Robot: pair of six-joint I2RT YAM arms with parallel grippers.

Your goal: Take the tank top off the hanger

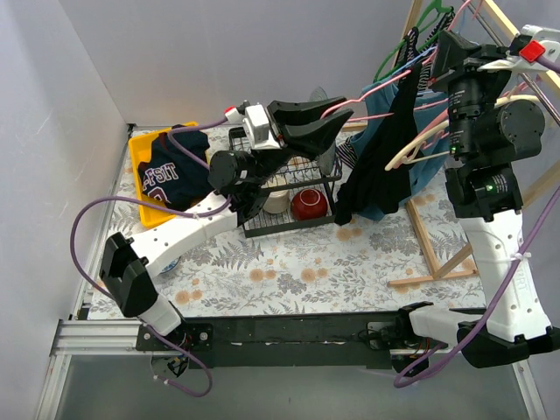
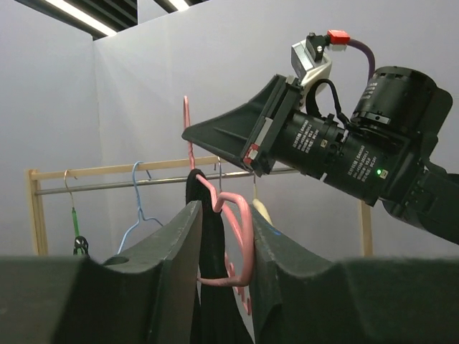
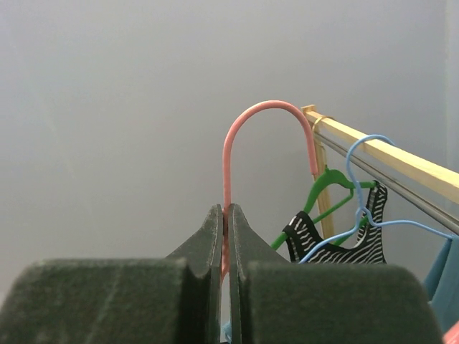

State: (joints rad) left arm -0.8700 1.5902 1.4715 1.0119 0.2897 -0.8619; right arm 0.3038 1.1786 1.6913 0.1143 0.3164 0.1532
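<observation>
Top external view: a tabletop (image 1: 289, 271) covered in a pale cloth printed with leaves and flowers sits in a corner of plain white walls (image 1: 52, 131). At upper left, a yellow bin (image 1: 137, 150) holds a navy garment (image 1: 171, 175) with white lettering. In the centre, a black wire rack (image 1: 297, 220) holds a white cup (image 1: 277, 201) and a red bowl (image 1: 309, 204). A wooden clothes rack (image 1: 433, 277) stands at the right edge. The black tank top (image 1: 385, 149) hangs in the upper right centre, off the tabletop, in front of a teal garment (image 1: 429, 162). The left arm (image 1: 175, 236) reaches from lower left, and its left end effector (image 1: 344, 121) is at the left end of a pink hanger. The right arm (image 1: 490, 227) rises along the right side to the top of the frame.

Left wrist view: against a white wall with ceiling strip lights (image 2: 79, 14) at upper left, the left end effector's two dark fingers (image 2: 179, 251) are opening in front of the tank top's fabric, with the arm of a pink hanger (image 2: 242, 236) between them. Above, the right end effector (image 2: 192, 134) pinches the hanger's hook. A wooden rail behind carries a blue hanger (image 2: 140, 204) and a green hanger (image 2: 74, 226).

Right wrist view: the right end effector's fingers are shut tight on the stem of the pink hook, which arcs upward at centre before a bare grey-white wall. At lower right, the rail slopes away, carrying the green hanger with a black-and-white striped top (image 3: 337, 240), and the blue hanger.
</observation>
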